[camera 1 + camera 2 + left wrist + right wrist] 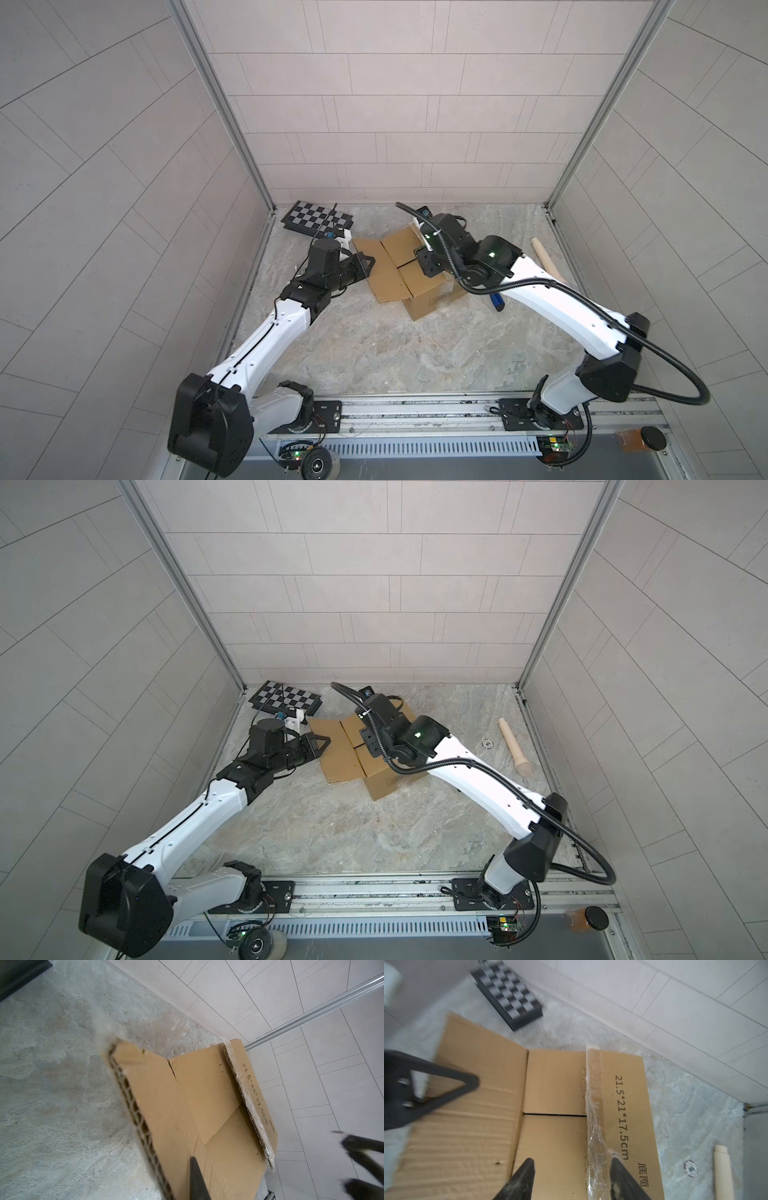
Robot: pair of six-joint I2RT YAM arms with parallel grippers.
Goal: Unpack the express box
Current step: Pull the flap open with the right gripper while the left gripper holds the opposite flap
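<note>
The express box (424,305) (380,785) is a brown carton standing toward the back of the floor. Its left top flap (386,278) (187,1105) is folded out to the left. My left gripper (368,262) (324,742) (193,1161) is shut on that flap's outer edge. One finger lies on top of the card and the other is hidden beneath it. My right gripper (572,1167) (428,264) hovers open over the box's top (554,1084). Its fingertips (529,1164) straddle the clear-taped edge of the right flap (623,1105).
A black-and-white chequered board (318,218) (508,995) lies at the back left by the wall. To the right are a pale wooden stick (544,259) (722,1172), a small round chip (487,744) and a blue object (497,302) under the right arm. Walls enclose three sides.
</note>
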